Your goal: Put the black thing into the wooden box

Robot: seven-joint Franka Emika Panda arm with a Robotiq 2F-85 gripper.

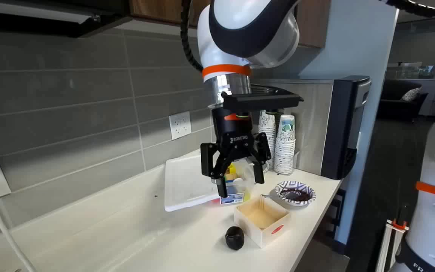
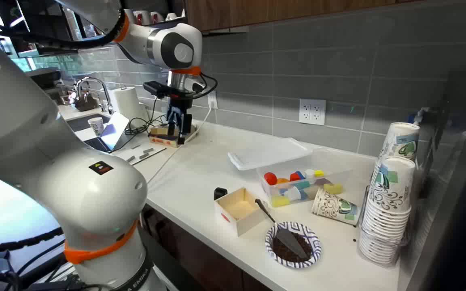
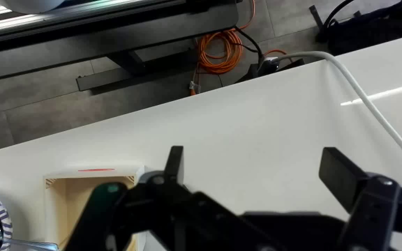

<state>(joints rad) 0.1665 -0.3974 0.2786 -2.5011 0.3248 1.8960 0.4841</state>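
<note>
The black thing (image 1: 235, 237) is a small roundish black object on the white counter, close beside the wooden box (image 1: 274, 231). Both also show in an exterior view, the black thing (image 2: 220, 193) just behind the open-topped box (image 2: 229, 220). My gripper (image 1: 241, 185) is open and empty, held above the counter with fingers pointing down. In an exterior view the gripper (image 2: 176, 135) is well to the left of the black thing. In the wrist view the fingers (image 3: 251, 155) are wide apart over bare counter. The box (image 3: 92, 173) is at lower left there, partly covered by a finger; the black thing is not visible.
A patterned bowl (image 2: 271, 242) with dark contents and a spatula stands beside the box. A clear bin (image 2: 271, 194) of colourful toys, a white lid (image 2: 269, 155), a lying cup (image 2: 334, 206) and cup stacks (image 2: 386, 214) are nearby. A white cable (image 3: 372, 108) crosses the counter.
</note>
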